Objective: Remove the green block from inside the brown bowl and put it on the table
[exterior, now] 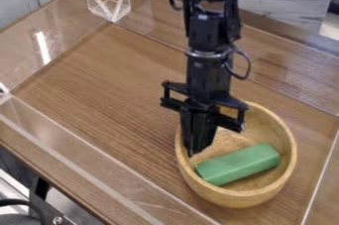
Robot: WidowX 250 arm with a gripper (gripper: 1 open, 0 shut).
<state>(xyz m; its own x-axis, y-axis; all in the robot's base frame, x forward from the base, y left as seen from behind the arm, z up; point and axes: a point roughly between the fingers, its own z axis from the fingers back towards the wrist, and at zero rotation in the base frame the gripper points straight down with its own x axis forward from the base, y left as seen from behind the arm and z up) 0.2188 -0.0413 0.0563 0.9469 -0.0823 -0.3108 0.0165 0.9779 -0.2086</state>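
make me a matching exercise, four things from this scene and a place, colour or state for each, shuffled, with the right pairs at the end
Things
1. green block
2. brown bowl
3. gripper
4. table

Places, colours or states
A. wood-grain surface under the bowl
B. shut, at the bowl's left side in the picture
C. lying inside the bowl
D. round, light brown, with the block in it

Right pairs
1-C, 2-D, 3-B, 4-A
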